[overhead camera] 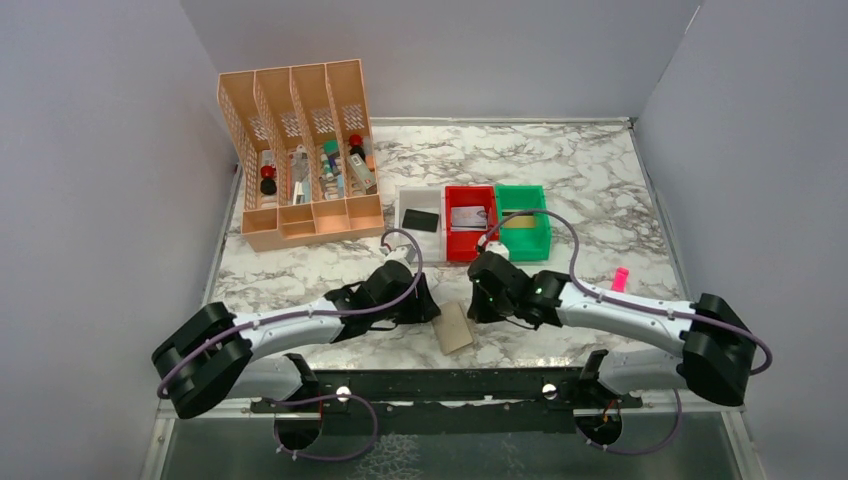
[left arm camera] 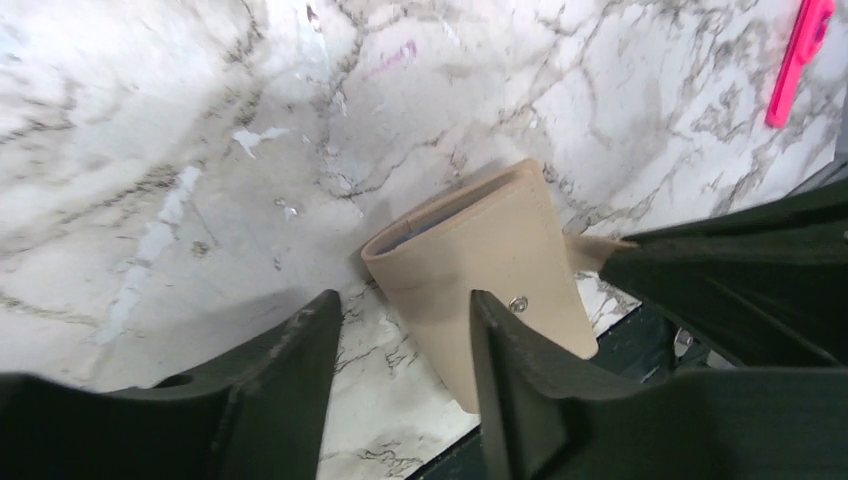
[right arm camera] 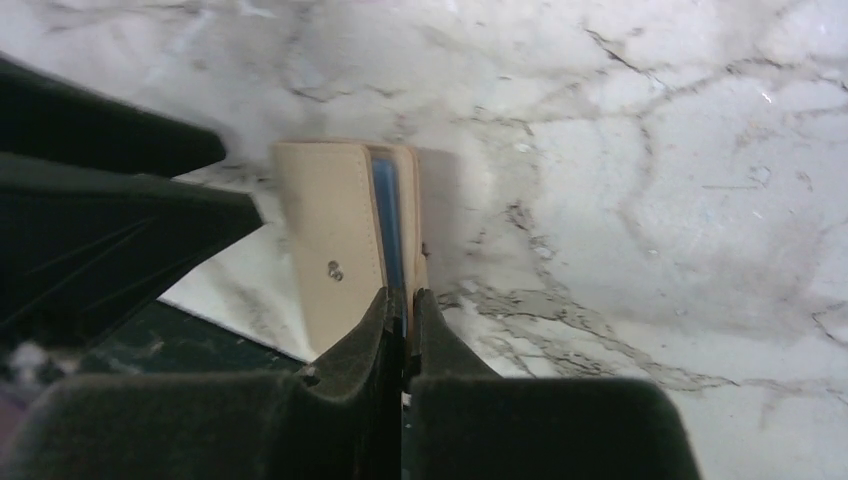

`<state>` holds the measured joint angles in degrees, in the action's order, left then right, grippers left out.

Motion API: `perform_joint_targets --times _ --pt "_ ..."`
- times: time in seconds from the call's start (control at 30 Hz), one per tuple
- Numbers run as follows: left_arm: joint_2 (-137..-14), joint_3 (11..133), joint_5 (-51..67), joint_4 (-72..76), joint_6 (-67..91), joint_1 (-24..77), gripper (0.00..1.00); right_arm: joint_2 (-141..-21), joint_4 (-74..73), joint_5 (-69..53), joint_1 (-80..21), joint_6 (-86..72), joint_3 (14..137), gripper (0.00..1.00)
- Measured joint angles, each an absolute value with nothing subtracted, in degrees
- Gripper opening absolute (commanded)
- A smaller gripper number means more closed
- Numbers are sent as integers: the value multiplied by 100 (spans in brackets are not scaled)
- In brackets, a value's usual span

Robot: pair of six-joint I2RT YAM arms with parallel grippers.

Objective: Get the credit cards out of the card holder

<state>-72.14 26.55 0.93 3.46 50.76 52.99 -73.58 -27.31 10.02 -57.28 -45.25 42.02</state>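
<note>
At the near edge of the marble-patterned desk (overhead camera: 560, 170), about midway between its left and right edges, lies the tan folded card holder (overhead camera: 455, 328). It is closed, with a small metal snap on its upper face and a strip of blue lining showing along its open side. The left fingers (left arm camera: 290, 380) stand apart, one on each side of the holder's end in the wrist view. One of them overlaps the tan cover there, but contact cannot be confirmed. The right fingers (right arm camera: 370, 350) are pressed together on the holder's edge at the blue-lined opening, and in the left wrist view a tan flap runs into their tips. Three small open bins sit side by side at mid-desk. The white plastic bin (overhead camera: 410, 200) contains a black flat credit card (overhead camera: 421, 220), the red plastic bin (overhead camera: 470, 250) a silver-grey card (overhead camera: 467, 216), and the green plastic bin (overhead camera: 525, 243) a gold-toned card (overhead camera: 520, 222). An orange slotted organizer (overhead camera: 300, 215), holding assorted small items, occupies the far left corner. A pink marker (overhead camera: 620, 278) lies near the right edge, just beside the right arm.
</note>
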Motion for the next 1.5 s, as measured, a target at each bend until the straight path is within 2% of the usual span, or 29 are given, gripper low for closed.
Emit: perform_joint_targets --times 0.13,0.23,0.5,0.7,0.93,1.17,1.27,1.33,1.5 --pt "-6674 2655 -353 89 5120 5301 68 -6823 -2364 624 -5728 -4285 4202 1" --pt "-6309 2657 -716 -84 5155 5299 71 -6641 -1826 202 -5728 -4191 4171 1" --pt "-5537 2838 -1737 -902 5221 5299 74 -7290 -985 -714 -5730 -4012 4246 1" --pt "-5113 2838 -2023 -1208 5253 5299 74 -7338 -1363 60 -5732 -4189 4399 1" --pt "-5242 2838 -2040 -1291 5177 5299 74 -7181 -2198 1352 -5610 -4525 4285 1" --pt "-5730 2847 -1667 -899 4840 5299 69 -7319 -2521 1697 -5529 -4958 3382 1" --pt "-5972 2873 -1378 -642 4705 5299 67 -7358 -2515 1782 -5527 -5172 3350 1" --pt "-6141 2921 -1162 -499 4630 5299 66 -7373 -2521 1833 -5529 -5264 3354 5" --pt "-6694 3162 -486 -99 4445 5299 61 -7369 -2547 1883 -5529 -5384 3367 28"
